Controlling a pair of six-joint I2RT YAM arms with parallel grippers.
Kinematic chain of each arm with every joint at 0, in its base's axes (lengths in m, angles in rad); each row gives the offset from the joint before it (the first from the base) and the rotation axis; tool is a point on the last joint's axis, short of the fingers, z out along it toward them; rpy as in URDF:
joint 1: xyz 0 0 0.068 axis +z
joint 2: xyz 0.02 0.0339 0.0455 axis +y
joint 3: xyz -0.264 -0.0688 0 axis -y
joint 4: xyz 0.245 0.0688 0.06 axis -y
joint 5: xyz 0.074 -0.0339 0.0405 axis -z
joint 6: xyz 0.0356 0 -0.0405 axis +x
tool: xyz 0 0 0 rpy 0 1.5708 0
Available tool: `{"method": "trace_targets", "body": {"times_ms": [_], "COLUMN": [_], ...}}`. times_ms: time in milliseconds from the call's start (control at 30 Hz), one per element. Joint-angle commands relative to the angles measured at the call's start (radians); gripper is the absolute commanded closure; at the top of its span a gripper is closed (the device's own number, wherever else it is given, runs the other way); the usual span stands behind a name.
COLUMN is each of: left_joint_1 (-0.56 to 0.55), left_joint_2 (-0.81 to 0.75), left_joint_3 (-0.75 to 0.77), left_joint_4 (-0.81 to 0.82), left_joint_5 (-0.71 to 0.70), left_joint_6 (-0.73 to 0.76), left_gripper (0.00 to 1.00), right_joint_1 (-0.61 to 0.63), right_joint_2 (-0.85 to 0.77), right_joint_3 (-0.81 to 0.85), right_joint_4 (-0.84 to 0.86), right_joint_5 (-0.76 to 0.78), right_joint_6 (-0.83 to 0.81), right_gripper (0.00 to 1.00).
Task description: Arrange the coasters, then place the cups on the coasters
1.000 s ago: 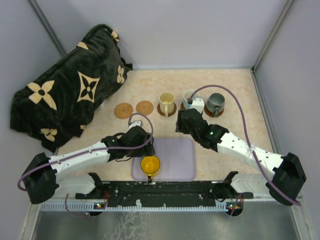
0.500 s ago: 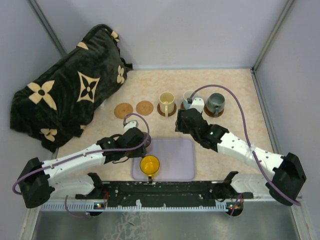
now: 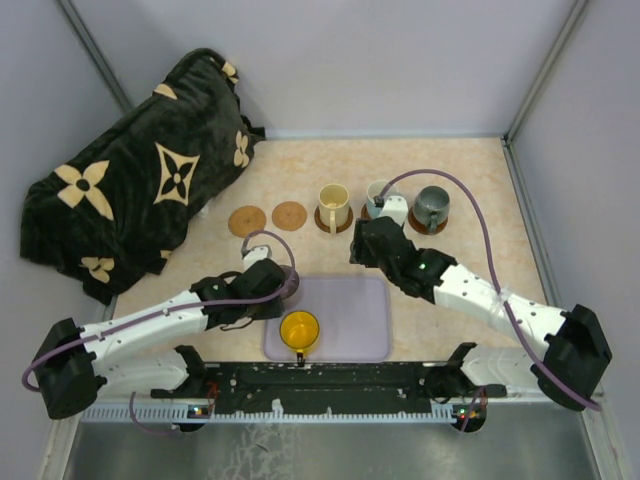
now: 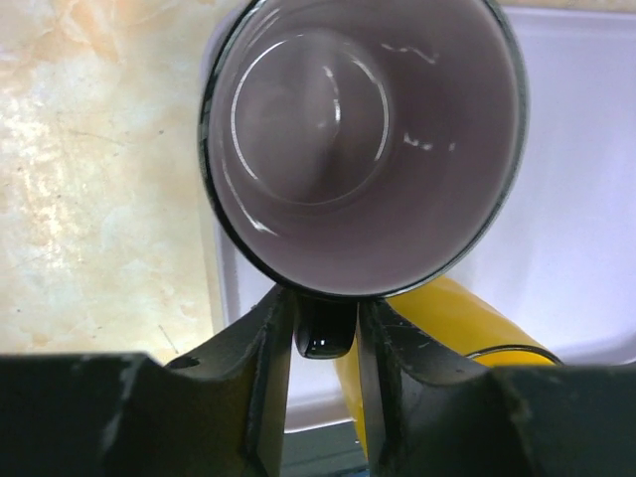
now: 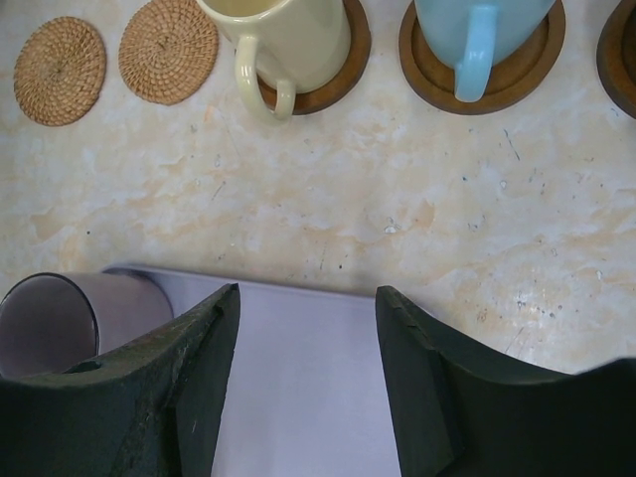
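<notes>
The left arm [image 3: 150, 320] stretches low across the desk [image 4: 89, 199]. Its left gripper [image 4: 325, 310] pinches the handle of the purple cup [image 4: 358, 139] at the tray's [image 4: 576, 199] left edge. The right arm [image 3: 480, 295] bends inward, and its right gripper [image 5: 306, 303] hovers half-open and empty above the tray's far edge.

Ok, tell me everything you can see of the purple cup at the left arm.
The purple cup looks like smoky, glossy glass, with a dark rim, and it is empty. It stands upright at the left edge of the lavender tray, with the yellow cup close beside it. Its small dark handle is pinched between the jaws of the left gripper.
</notes>
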Motion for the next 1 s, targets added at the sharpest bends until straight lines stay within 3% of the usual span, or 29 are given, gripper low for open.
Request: {"method": "trace_targets", "body": {"times_ms": [0, 133, 333, 533, 667, 967], "left_joint_1": [-0.003, -0.004, -0.003, -0.004, -0.003, -0.003], "left_joint_2": [-0.008, 0.005, 0.025, 0.058, 0.071, 0.066], "left_joint_3": [-0.015, -0.019, -0.023, -0.013, 0.006, 0.079], "left_joint_4": [-0.07, -0.071, -0.042, -0.017, -0.014, 0.018], "left_joint_5": [-0.024, -0.019, -0.025, -0.03, -0.045, -0.126], "left_joint_6": [-0.01, -0.02, -0.018, 0.013, 0.032, 0.085], "left_gripper": [0.62, 0.54, 0.54, 0.76, 0.99, 1.0], "right_joint_1": [0.008, 0.008, 0.008, 0.008, 0.008, 0.008], "right_joint_2": [0.013, 0.019, 0.026, 0.036, 0.031, 0.029], "right_joint_3": [0.014, 0.021, 0.025, 0.029, 0.022, 0.007], "right_joint_4": [0.039, 0.039, 0.041, 0.024, 0.022, 0.025], "right_joint_5": [0.002, 0.0, 0.002, 0.007, 0.024, 0.043], "right_joint_6": [0.013, 0.014, 0.013, 0.013, 0.015, 0.013], "right_gripper": [0.43, 0.43, 0.43, 0.43, 0.43, 0.43]}}
